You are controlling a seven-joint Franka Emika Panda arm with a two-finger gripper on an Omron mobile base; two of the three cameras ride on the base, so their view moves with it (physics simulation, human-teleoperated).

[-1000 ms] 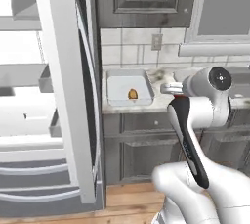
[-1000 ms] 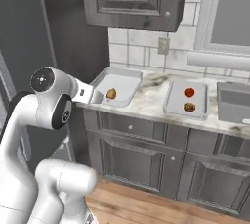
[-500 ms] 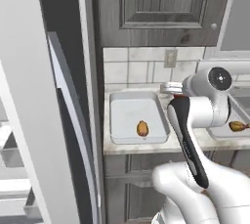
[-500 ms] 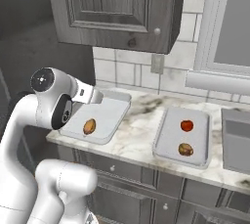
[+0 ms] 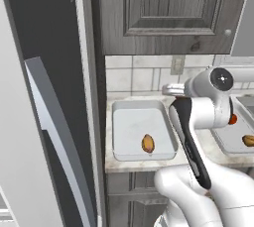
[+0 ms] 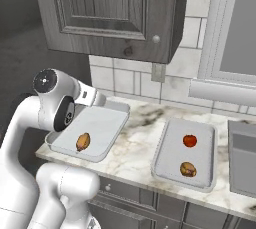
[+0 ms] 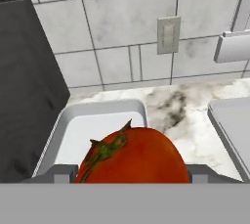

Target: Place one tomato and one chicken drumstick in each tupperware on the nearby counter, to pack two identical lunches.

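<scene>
A tomato (image 7: 133, 155) is clamped between the gripper (image 7: 132, 171) fingers, seen up close in the hand view. Just ahead and below, the left tupperware (image 6: 107, 123) holds one drumstick (image 6: 83, 141); the right base view also shows the right tupperware (image 6: 172, 148) already packed on the counter (image 6: 135, 145).

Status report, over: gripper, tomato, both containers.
Gripper shut on tomato. Left tupperware holds one drumstick; right tupperware holds tomato plus drumstick. Nothing visibly blocking the left one.

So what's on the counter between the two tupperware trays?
Nothing: in the right base view, bare marble counter separates the left tupperware from the right tupperware.
</scene>
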